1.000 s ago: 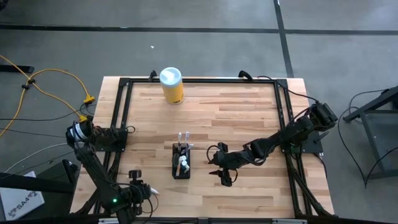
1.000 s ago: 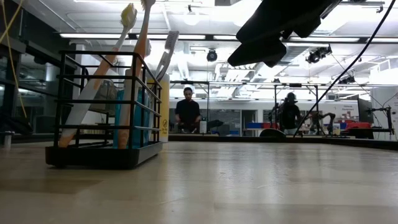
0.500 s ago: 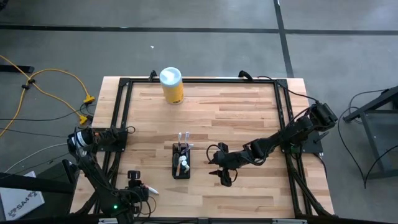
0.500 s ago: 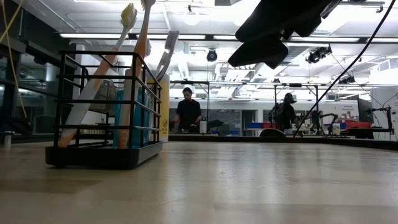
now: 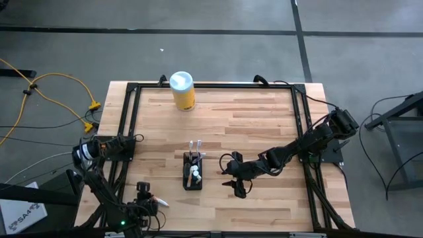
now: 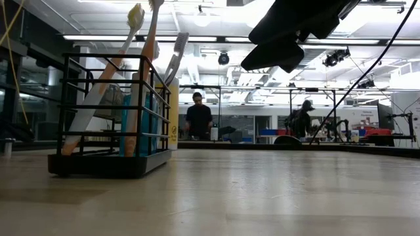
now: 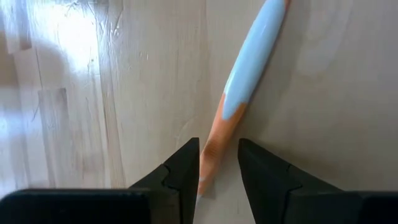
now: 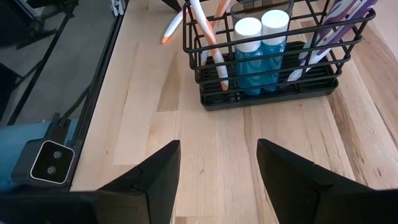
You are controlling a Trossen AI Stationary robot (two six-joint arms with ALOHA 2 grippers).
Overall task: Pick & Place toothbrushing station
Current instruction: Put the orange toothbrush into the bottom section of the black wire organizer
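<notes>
Your left gripper [image 7: 217,163] sits low at the table's near left corner, fingers slightly apart around the orange end of a loose toothbrush [image 7: 245,93] lying flat on the wood. Your right gripper [image 8: 217,163] hovers half open, facing the toothbrushing station [image 8: 271,59], which stands upright mid-table, just beside it, holding brushes and two blue bottles [image 8: 260,53].

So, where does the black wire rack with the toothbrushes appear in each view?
High view: the rack is at table centre, near the front edge, left of the right gripper.
Low view: the rack is at left, standing on the table.
Left wrist view: not in it; only a loose toothbrush.
Right wrist view: the rack is at top.
Shared landmark: the blue bottles inside.
</notes>
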